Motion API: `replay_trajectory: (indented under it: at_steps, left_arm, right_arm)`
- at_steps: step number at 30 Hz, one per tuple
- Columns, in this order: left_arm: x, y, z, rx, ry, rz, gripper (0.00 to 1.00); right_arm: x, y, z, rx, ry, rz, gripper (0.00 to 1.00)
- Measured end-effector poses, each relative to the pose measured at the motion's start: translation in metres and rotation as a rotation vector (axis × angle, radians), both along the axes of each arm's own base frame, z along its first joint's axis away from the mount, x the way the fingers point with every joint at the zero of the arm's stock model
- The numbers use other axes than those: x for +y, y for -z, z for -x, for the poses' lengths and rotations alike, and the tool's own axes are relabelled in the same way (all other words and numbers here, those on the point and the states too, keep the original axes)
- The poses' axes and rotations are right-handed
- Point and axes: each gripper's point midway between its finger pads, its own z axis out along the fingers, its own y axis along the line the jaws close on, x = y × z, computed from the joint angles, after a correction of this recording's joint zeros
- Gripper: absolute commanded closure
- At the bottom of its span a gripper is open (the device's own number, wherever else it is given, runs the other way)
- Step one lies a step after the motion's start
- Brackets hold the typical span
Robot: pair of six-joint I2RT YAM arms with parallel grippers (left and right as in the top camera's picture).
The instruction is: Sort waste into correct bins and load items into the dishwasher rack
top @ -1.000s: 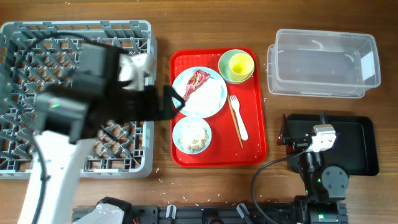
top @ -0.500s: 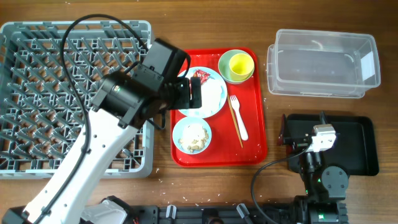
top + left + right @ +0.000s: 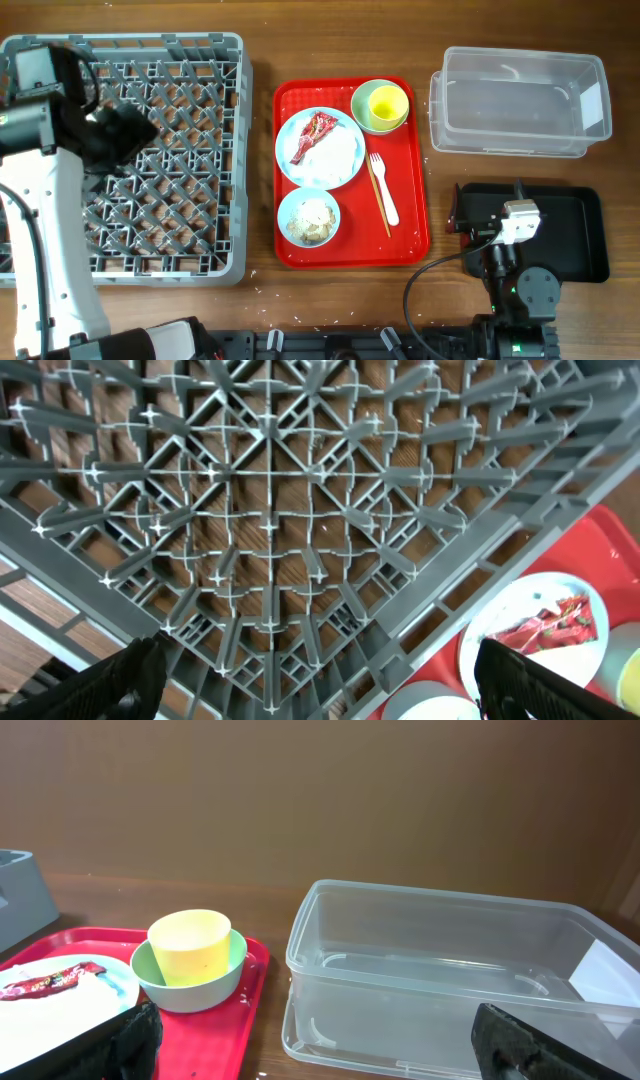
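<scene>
The red wrapper (image 3: 312, 132) lies on crumpled white tissue (image 3: 340, 152) on the round pale plate (image 3: 287, 165), which sits at the far left part of the red tray (image 3: 415, 240). Just in front of the plate is the small white bowl (image 3: 291, 206) with off-white rice scraps (image 3: 312, 220) in it. Behind the plate, at the tray's far right corner, the yellow cup (image 3: 388, 103) stands inside the pale green bowl (image 3: 360, 118). The white fork (image 3: 385, 200) and the wooden chopsticks (image 3: 373, 180) lie side by side along the tray's right side, the chopsticks nearer the plate.

Neither gripper touches any of these. The left gripper (image 3: 320, 685) hangs over the grey dishwasher rack (image 3: 200, 150), left of the tray, with its jaws spread wide and nothing between them. Its wrist camera looks down on the bare lattice of pegs, with the plate and wrapper at the lower right edge. The right gripper (image 3: 325, 1045) is spread just as wide and holds nothing. It hangs well above the left end of the black tray (image 3: 575, 230) at the near right of the table (image 3: 340, 30). It faces the clear tub (image 3: 520, 52), which stands behind the black tray and to the right of the red tray. From the right wrist the tub looks empty, with the cup and green bowl to its left.
</scene>
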Motion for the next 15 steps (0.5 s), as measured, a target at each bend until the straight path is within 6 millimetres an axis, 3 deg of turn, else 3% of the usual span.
replay_trajectory:
  at_steps: [2,4,6,7,8,9,10,11,14,15]
  left_arm:
    - [0.008,0.000,0.002,-0.004,-0.031,0.015,0.00]
    - [0.007,0.000,0.002,-0.006,-0.030,0.022,0.00]
    - [0.006,0.000,0.002,-0.006,-0.030,0.026,0.00]
    - [0.006,0.000,0.002,-0.006,-0.030,0.026,0.00]
    - [0.006,0.000,0.002,-0.006,-0.030,0.026,0.00]
    - [0.006,0.000,0.001,-0.008,-0.029,0.025,0.00]
    - [0.006,0.000,0.002,-0.005,-0.029,0.028,0.00]
    - [0.006,0.000,0.001,-0.008,-0.029,0.029,0.00]
    - [0.006,0.000,0.001,-0.010,-0.029,0.028,0.00]
    - [0.006,0.000,0.001,-0.008,-0.029,0.029,0.00]
  right_arm:
    - [0.001,-0.003,0.000,-0.010,-0.008,-0.007,0.00]
    - [0.027,-0.022,0.005,-0.068,-0.166,-0.167,0.00]
    - [0.064,-0.027,0.018,0.032,-0.399,-0.542,0.00]
    - [0.078,-0.015,0.024,0.216,-0.461,-0.895,0.00]
    - [0.084,-0.015,0.028,0.298,-0.487,-1.080,0.00]
    - [0.086,-0.040,0.032,0.247,-0.557,-1.144,0.00]
    - [0.088,-0.098,0.052,0.066,-0.727,-1.157,0.00]
    - [0.088,-0.128,0.068,-0.028,-0.815,-1.161,0.00]
    - [0.075,-0.162,0.065,-0.049,-0.752,-1.283,0.00]
    - [0.073,-0.186,0.061,-0.038,-0.703,-1.254,0.00]
